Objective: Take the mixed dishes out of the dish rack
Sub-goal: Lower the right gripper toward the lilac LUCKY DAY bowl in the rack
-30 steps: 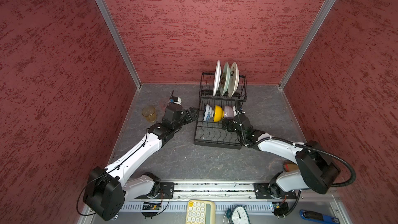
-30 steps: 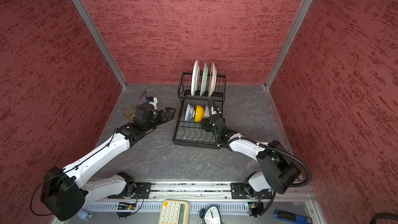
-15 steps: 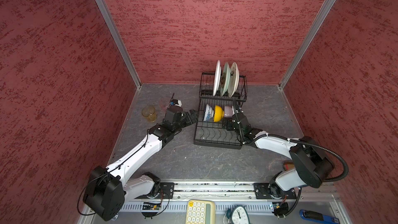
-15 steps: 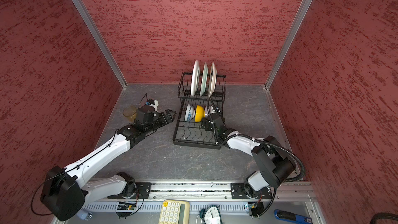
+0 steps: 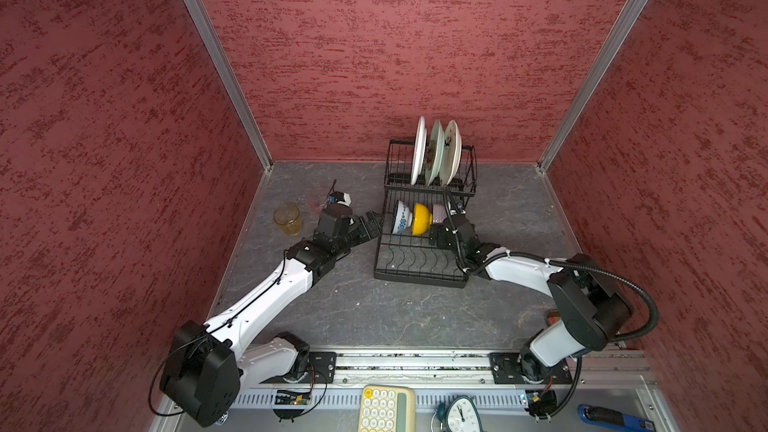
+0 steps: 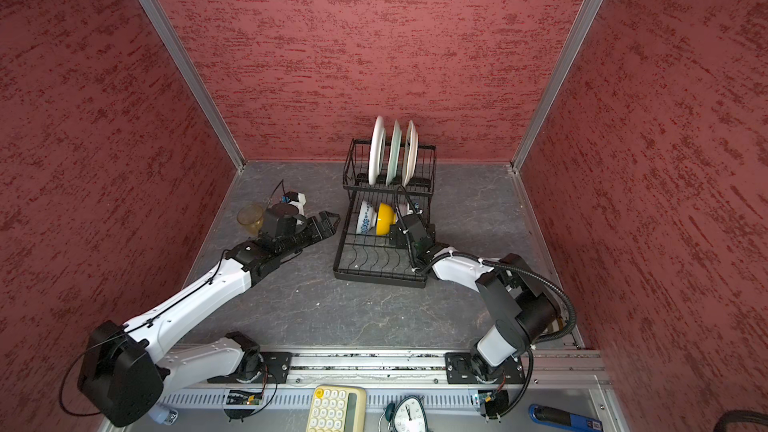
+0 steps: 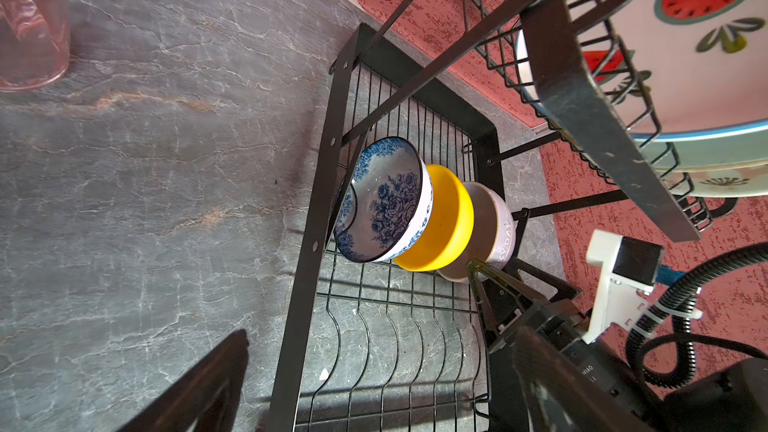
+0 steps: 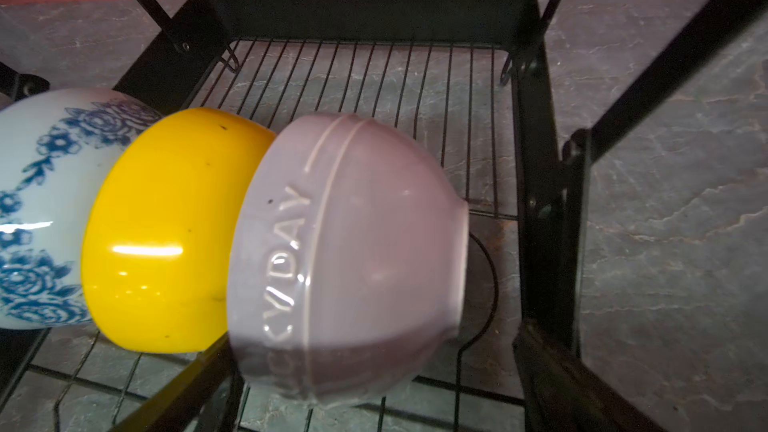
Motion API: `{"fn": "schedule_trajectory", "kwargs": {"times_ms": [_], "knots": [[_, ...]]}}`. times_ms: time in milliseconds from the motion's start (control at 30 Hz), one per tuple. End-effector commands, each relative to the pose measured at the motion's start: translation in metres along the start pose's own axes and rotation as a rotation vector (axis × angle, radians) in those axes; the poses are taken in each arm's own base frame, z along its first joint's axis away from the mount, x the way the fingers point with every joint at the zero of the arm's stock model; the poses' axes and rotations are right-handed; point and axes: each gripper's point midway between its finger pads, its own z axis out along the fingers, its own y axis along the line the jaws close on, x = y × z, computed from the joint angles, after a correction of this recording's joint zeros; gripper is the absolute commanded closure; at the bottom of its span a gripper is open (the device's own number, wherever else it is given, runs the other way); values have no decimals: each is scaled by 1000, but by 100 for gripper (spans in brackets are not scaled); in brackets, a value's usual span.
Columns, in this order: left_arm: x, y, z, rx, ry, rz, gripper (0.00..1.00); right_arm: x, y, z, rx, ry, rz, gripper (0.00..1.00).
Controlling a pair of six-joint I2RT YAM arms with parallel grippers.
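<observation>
The right arm has folded in closer to the dish rack [image 5: 415, 273] than a second ago. The right gripper [image 5: 437, 231] is wide open, one finger on each side of the lavender bowl [image 8: 353, 251]. That bowl leans on the yellow bowl [image 5: 422, 219] in the far part of the rack's flat tray. The left gripper [image 6: 329, 223] has stayed open and empty, just beside the rack's left edge.
</observation>
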Motion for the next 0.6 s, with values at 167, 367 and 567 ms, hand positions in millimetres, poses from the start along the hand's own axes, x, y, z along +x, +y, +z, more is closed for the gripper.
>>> {"fn": "schedule_trajectory", "kwargs": {"times_ms": [167, 367, 567], "knots": [[-7, -6, -4, 25, -20, 3, 0, -5, -5, 9, 12, -18, -21, 1], [-7, -7, -4, 27, -18, -1, 1, -7, -6, 13, 5, -16, -22, 1], [-6, -6, -4, 25, -17, -2, 1, -8, -9, 16, 10, -16, -29, 1]]}}
